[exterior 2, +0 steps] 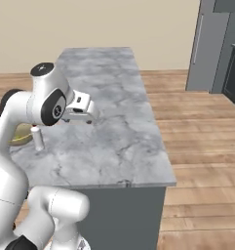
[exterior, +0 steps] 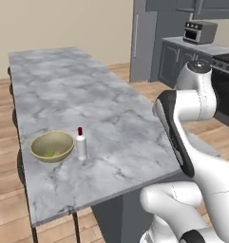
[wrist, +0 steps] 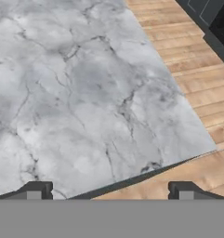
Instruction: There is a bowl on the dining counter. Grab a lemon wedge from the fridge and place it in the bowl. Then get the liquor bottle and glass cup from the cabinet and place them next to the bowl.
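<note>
On the dining counter (exterior: 101, 109), near its front left corner, sits the dull yellow bowl (exterior: 52, 146) with a small pale lemon wedge (exterior: 49, 153) inside. Just right of the bowl, close but apart from it, the liquor bottle (exterior: 81, 144) stands upright, whitish with a red cap. The bottle (exterior 2: 37, 138) and a sliver of the bowl (exterior 2: 20, 137) peek out behind my arm. My gripper (wrist: 108, 191) hovers above the counter's marbled top (wrist: 85, 93), near its edge. It is open, and between its fingertips (wrist: 36, 190) there is nothing. The glass cup is out of view.
The grey fridge (exterior: 144, 40) stands beyond the counter's far right end. A wall counter with a toaster oven (exterior: 199, 32) lies right of it, under dark upper cabinets (exterior: 215, 7). Wooden floor (exterior 2: 202, 127) runs along the counter's right side.
</note>
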Robot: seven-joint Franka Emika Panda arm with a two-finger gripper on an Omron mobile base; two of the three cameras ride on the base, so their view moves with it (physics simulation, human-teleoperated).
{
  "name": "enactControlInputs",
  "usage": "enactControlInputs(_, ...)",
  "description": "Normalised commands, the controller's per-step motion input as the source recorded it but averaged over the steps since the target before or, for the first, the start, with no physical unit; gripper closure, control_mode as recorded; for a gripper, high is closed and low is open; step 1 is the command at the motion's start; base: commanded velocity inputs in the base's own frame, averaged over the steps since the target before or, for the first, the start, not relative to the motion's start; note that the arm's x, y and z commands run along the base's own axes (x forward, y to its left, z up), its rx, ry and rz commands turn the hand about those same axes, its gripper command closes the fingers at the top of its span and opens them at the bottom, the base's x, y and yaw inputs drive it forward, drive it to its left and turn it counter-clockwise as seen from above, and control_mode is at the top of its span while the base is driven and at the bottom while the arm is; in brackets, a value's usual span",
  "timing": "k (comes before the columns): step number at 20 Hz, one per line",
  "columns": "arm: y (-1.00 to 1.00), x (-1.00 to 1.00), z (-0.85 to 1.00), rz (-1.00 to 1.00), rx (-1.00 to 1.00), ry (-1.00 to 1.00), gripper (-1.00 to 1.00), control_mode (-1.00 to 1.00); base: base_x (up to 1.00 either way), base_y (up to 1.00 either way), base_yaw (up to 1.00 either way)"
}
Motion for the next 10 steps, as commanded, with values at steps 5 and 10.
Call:
enactControlInputs(5, 0.00, 0.00, 0.00, 0.00, 0.00, 0.00, -1.00, 1.00, -0.01, -1.00, -0.04)
enactControlInputs(10, 0.00, 0.00, 0.00, 0.00, 0.00, 0.00, -1.00, 1.00, 0.00, -1.00, 0.00)
